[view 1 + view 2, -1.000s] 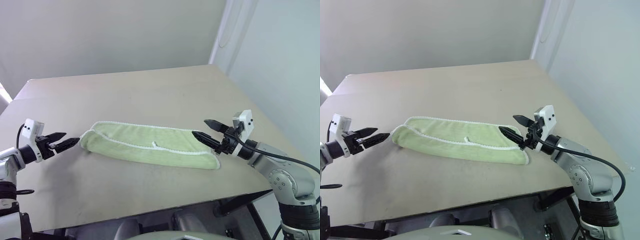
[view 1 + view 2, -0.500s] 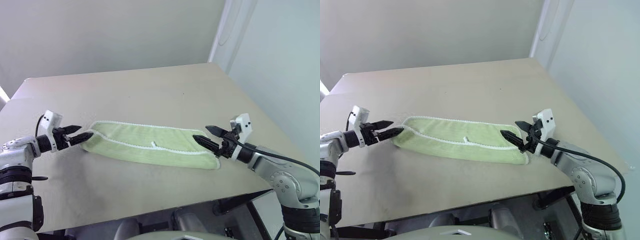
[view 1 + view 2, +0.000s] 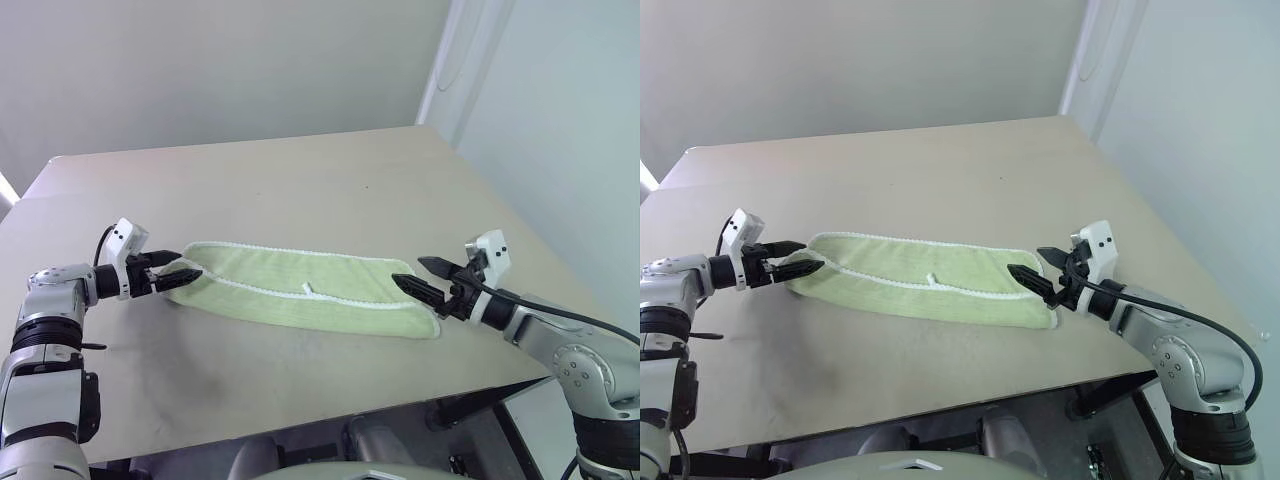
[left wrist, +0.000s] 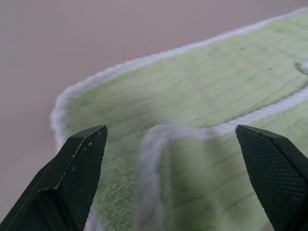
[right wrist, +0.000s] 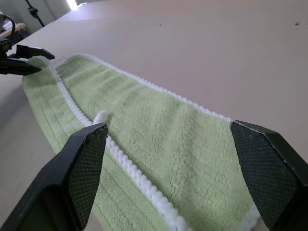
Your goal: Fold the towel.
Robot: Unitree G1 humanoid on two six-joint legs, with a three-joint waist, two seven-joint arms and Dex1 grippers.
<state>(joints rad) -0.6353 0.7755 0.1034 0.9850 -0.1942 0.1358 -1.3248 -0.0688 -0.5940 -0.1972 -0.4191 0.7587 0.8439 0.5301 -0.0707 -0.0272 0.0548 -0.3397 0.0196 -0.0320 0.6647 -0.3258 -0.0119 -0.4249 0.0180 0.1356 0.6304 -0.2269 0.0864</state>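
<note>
Now the left tool point(image 3: 178, 270), fingers spread, has come in from the surface's left edge to straddle the towel's point(image 3: 300, 290) left end, so a pinch looks imminent. The towel lies as a long band near the front edge. The right tool point(image 3: 420, 277) hovers spread at its right end. The left wrist view reveals a doubled white-edged corner between the fingers.

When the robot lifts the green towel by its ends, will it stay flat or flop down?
Probably flop: the towel is soft, fuzzy cloth already lying folded over itself, so its middle would likely sag. It looks thin and light, and unlikely to slip much given its nubby stitched edging.
</note>
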